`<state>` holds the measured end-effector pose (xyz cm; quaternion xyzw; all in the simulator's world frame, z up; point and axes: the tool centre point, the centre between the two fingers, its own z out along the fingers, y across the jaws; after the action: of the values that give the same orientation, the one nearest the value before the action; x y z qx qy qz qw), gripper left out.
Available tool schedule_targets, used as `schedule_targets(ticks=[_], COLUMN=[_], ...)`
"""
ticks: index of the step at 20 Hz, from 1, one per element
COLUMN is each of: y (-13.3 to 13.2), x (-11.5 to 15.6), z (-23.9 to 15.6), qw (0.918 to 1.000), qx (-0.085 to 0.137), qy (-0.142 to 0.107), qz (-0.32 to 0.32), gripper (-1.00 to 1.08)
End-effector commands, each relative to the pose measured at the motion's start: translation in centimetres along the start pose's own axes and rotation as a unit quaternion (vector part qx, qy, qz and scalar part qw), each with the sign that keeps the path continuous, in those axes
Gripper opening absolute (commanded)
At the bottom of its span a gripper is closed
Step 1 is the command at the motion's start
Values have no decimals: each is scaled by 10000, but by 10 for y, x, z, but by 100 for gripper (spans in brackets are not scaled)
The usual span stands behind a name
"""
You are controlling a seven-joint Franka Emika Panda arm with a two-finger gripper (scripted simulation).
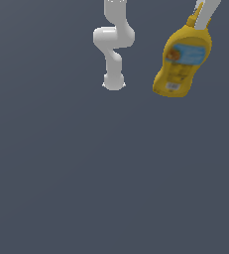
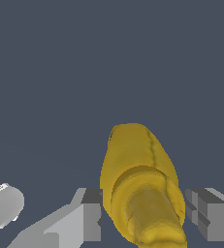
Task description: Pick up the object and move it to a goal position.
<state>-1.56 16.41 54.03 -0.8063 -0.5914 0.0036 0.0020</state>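
Observation:
The yellow squeeze bottle (image 1: 182, 59) hangs high at the exterior view's right, cap up and tilted, its light-blue and orange label and small white patch facing the camera. A white part of my arm (image 1: 204, 15) reaches down in front of its cap; a fingertip is in view at the bottle's shoulder. In the wrist view the bottle (image 2: 137, 169) lies between my grey fingers (image 2: 91, 215), cap end toward the camera. My gripper (image 2: 145, 213) is shut on it, with a finger against each side.
The arm's white links and base (image 1: 113, 82) stand at the top middle of the exterior view. A plain dark grey floor (image 1: 111, 173) fills the rest. A light grey cylinder of the arm (image 2: 2, 208) shows in the wrist view.

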Motion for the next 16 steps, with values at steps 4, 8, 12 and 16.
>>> schedule_targets(ticks=[4, 8, 12, 16], y=[3, 5, 6, 7], x=[5, 7, 9, 11], z=[-21, -31, -38, -42], qw=[10000, 10000, 10000, 10000], qx=[-36, -36, -36, -36], qy=[21, 21, 21, 21], qz=[1, 1, 1, 1], gripper=[-100, -100, -100, -100])
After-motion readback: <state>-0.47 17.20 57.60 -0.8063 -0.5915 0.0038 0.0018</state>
